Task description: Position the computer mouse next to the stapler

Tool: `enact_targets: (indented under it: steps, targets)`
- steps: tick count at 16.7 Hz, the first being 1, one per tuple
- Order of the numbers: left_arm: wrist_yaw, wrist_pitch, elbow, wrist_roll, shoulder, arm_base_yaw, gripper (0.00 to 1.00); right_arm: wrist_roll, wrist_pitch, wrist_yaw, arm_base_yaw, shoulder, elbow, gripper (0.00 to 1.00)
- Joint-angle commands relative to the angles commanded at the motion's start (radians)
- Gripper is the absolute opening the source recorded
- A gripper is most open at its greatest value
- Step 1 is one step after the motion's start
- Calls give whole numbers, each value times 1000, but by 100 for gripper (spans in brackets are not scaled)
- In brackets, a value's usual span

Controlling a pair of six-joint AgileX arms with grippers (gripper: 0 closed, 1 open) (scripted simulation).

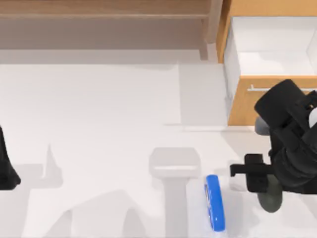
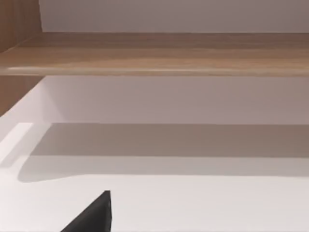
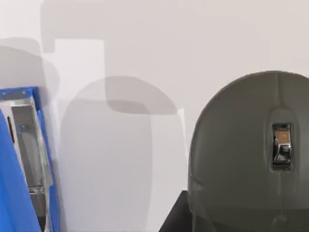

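— Where is your right gripper (image 1: 261, 184) just now?

— Low at the table's (image 1: 99, 124) right side, near the front edge. My right arm comes in from the right edge of the top view and the black gripper hangs over the computer mouse (image 1: 270, 199).

— Are you holding the mouse?

— I cannot tell. From above, my gripper covers most of it, and only its dark grey rounded end shows beneath. In my right wrist view the mouse (image 3: 241, 154) sits close under the camera, its smooth grey body with the scroll wheel (image 3: 281, 147) running down the middle, and a black part of my gripper shows at its edge. How wide my fingers stand is not clear from any of this.

— And the stapler?

— The bright blue stapler (image 1: 214, 202) lies flat on the white table, just to the left of my right gripper, its long axis running roughly front to back. The mouse is near it on its right side, apart, with bare table between them. My right wrist view catches the stapler (image 3: 24, 159) too, with its metal channel showing between the blue parts.

— The left arm?

— Parked at the table's far left edge, my left gripper (image 1: 6, 166) well away from both things. Its fingers I cannot judge either.

— Anything else around?

— A wooden cabinet with an open white drawer (image 1: 270, 49) stands at the back right, behind my right arm.
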Motion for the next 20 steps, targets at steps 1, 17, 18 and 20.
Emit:
enact_targets:
  steps: [1, 17, 18, 20]
  targets:
    - [0, 0, 0, 0, 0, 0, 100, 0, 3, 1, 0, 2, -4, 0]
    - [0, 0, 0, 0, 0, 0, 100, -1, 6, 1, 1, 42, -51, 45]
    - [0, 0, 0, 0, 0, 0, 100, -1, 6, 1, 1, 42, -51, 53]
    - [0, 0, 0, 0, 0, 0, 100, -1, 6, 1, 1, 42, -51, 68]
